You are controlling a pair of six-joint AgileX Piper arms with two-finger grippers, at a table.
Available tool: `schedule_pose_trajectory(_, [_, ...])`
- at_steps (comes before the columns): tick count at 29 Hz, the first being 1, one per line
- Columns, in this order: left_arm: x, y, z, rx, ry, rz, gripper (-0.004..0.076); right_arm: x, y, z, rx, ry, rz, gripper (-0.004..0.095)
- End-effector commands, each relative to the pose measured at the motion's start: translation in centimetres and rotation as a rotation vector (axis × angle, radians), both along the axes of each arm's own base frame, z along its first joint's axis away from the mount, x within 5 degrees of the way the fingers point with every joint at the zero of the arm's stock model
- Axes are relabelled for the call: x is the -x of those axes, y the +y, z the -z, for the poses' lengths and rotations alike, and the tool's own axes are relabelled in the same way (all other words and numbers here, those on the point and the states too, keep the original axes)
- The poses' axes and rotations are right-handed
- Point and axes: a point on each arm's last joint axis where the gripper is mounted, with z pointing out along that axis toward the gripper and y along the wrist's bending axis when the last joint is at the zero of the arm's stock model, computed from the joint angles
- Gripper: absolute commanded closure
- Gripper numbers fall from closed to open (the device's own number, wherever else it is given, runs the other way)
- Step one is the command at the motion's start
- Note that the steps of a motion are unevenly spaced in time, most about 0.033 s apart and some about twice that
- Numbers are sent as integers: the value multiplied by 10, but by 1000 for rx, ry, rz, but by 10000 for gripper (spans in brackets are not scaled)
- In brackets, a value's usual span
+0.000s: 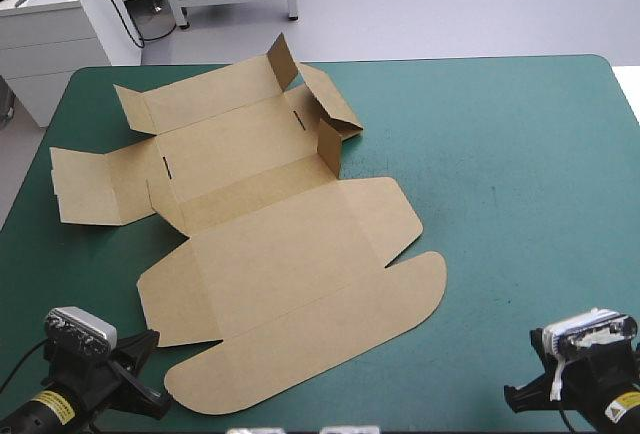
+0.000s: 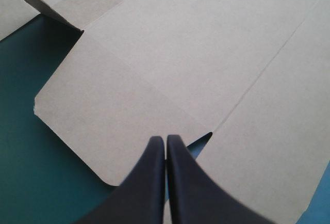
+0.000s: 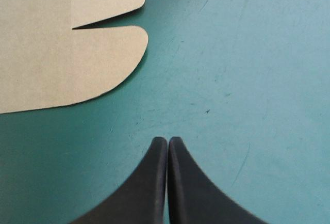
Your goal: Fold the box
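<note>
Box: mostly flat, far flaps raised.
Left gripper: fingers together, empty, over its near edge.
Right gripper: fingers together, over bare cover.

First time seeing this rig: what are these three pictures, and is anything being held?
A two-armed robot works at a table with a teal-green cover. One picture looks down from above and behind the robot; the other two come from cameras on its wrists. The box, a cut sheet of brown board, lies mostly flat, with some far flaps raised. The left gripper, the black arch in its own view, is shut at the sheet's near edge. The right gripper is shut over bare cover, beside a rounded flap. Nothing is held.
</note>
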Motion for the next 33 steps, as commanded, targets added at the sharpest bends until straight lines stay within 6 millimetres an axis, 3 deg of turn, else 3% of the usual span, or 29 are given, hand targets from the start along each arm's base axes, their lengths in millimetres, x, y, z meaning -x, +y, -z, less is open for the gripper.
schedule_pose_trajectory(1, [-3,-2,-12,44,-65,0,732,-22,0,-36,13,-70,-15,921])
schedule_pose_trajectory(8, [-3,-2,-12,44,-65,0,732,-78,5,-84,-41,-23,-66,921])
schedule_pose_trajectory(17, [-3,-2,-12,44,-65,0,732,-165,15,-144,-60,20,-143,904])
schedule_pose_trajectory(21, [-3,-2,-12,44,-65,0,732,-206,35,-164,-34,4,-197,904])
schedule_pose_trajectory(26, [-3,-2,-12,44,-65,0,732,-260,63,-174,-39,23,-199,905])
schedule_pose_trajectory(29, [-3,-2,-12,44,-65,0,732,-294,86,-174,-84,31,-257,905])
schedule_pose_trajectory(30, [-3,-2,-12,44,-65,0,732,-312,102,-178,-126,5,-299,905])
schedule_pose_trajectory(33, [-3,-2,-12,44,-65,0,732,-336,121,-170,-134,13,-326,905])
